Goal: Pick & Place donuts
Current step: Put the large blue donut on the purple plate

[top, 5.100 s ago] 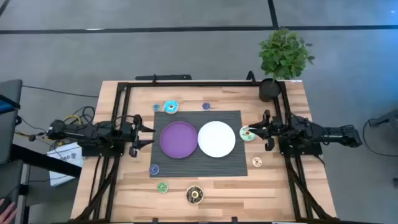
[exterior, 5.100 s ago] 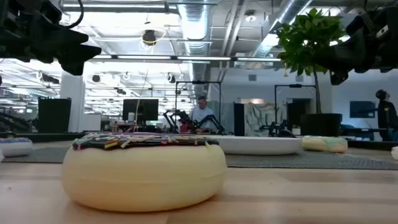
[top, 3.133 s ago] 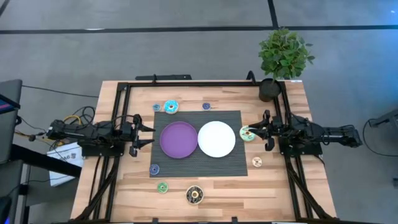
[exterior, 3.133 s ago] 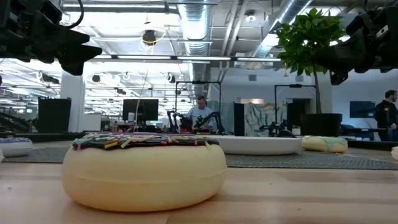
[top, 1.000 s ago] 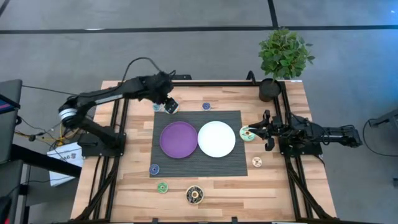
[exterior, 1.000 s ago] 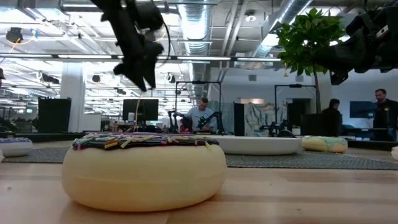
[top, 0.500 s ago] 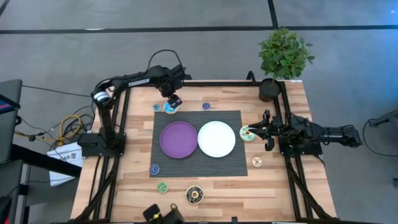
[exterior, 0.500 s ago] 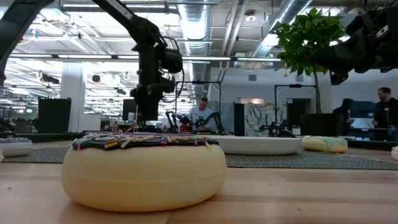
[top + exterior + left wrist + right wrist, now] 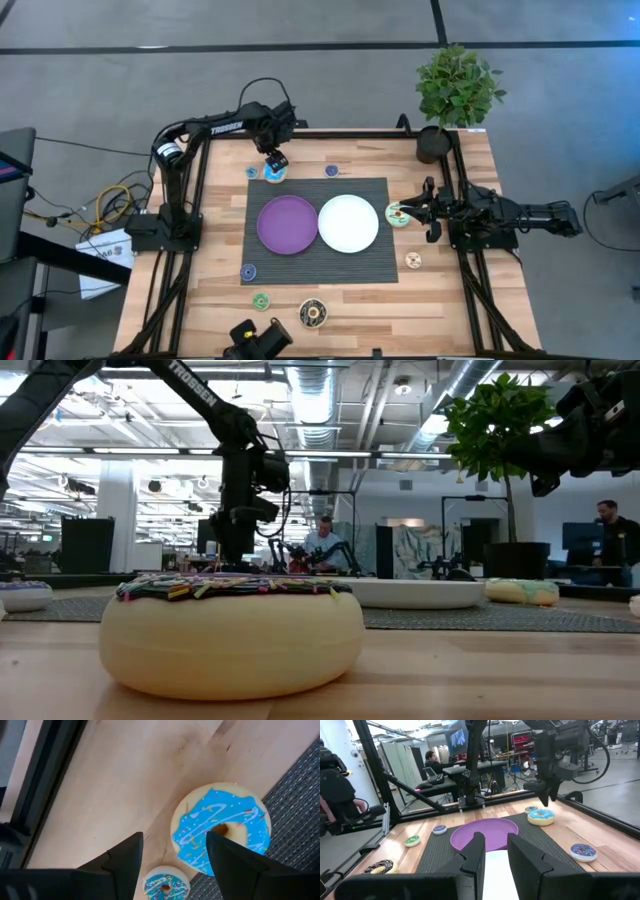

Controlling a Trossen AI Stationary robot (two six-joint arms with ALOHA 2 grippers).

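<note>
A large cyan-iced donut [image 9: 274, 173] lies at the far left corner of the dark mat [image 9: 316, 250], with a small cyan donut [image 9: 166, 884] beside it on the wood. My left gripper [image 9: 272, 158] points down just above them, open, one finger on either side of the large donut's edge [image 9: 185, 837], touching nothing. My right gripper [image 9: 414, 210] waits level at the table's right side, slightly open and empty, a green-iced donut [image 9: 398, 214] lying just before it. More donuts lie on the wood: purple-blue [image 9: 332, 171], cream [image 9: 413, 261], blue [image 9: 248, 271], green [image 9: 261, 301], dark brown [image 9: 313, 314].
A purple plate [image 9: 288, 224] and a white plate [image 9: 348, 223] sit side by side on the mat. A potted plant [image 9: 455, 95] stands at the far right corner. A black frame rims the table. A dark object [image 9: 260, 340] shows at the near edge.
My left gripper has come down toward the large cyan donut and tipped from level to pointing straight down, its arm swinging in over the far edge. Its jaws have stayed open. A dark object has appeared at the near edge.
</note>
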